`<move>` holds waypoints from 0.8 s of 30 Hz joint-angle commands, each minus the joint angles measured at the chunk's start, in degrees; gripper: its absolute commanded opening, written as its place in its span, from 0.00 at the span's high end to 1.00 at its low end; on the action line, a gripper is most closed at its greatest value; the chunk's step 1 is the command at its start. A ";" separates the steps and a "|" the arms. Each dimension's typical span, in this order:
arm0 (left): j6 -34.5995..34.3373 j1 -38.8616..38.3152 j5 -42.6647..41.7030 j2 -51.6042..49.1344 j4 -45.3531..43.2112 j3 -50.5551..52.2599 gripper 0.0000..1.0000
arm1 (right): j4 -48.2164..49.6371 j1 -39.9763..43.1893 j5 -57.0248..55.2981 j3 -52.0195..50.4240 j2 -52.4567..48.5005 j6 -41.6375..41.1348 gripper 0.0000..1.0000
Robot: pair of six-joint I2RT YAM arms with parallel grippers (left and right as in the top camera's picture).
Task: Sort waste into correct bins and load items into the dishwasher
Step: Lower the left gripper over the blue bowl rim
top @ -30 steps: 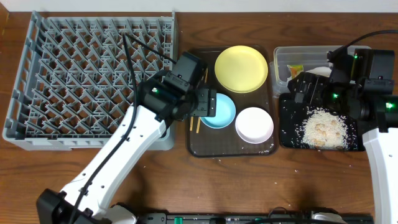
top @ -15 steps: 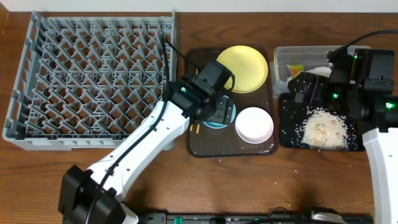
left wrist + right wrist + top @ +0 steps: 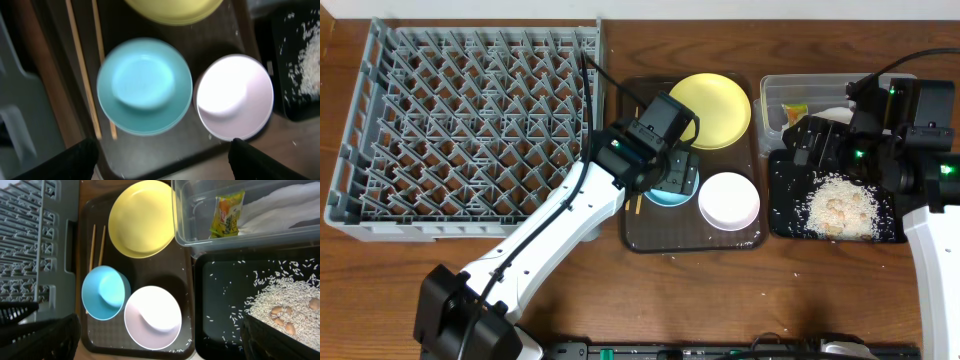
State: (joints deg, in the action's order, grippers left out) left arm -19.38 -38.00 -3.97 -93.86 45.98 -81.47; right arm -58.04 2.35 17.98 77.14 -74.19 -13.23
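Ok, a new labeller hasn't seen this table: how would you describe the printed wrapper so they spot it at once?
Find the clear plastic tub at the table's far right, behind the black tray of rice. The wrapper lies inside it beside the white napkin; it alone is small, printed green and yellow.

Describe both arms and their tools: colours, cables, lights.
The left arm and right arm share one build: glossy white link shells joined by black housings, with small green lights glowing on the black parts. A thin black cable loops off each wrist. The left tool and right tool are matte black.
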 commanded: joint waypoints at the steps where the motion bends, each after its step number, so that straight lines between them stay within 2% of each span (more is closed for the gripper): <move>1: 6.49 0.24 4.52 -0.50 -2.47 -0.24 0.16 | -0.07 0.26 -0.17 1.14 0.33 -0.42 0.01; 4: 12.24 1.11 4.66 -1.40 -6.03 -0.24 0.16 | -0.07 0.26 -0.17 1.14 0.33 -0.44 0.01; 9: 17.09 3.89 4.66 -5.84 -9.46 -0.24 0.16 | -0.07 0.26 -0.17 1.14 0.33 -0.42 0.01; 15: 18.05 7.74 4.33 -10.84 -9.20 -0.66 0.16 | -0.07 0.26 -0.17 1.14 0.33 -0.42 0.01; 24: 18.05 9.94 -1.66 -16.72 -9.25 -0.63 0.16 | -0.07 0.26 -0.17 1.14 0.33 -0.44 0.01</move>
State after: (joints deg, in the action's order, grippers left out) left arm -2.50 -27.94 -3.11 -107.66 36.60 -81.47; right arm -58.04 2.35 17.98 77.14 -74.19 -13.23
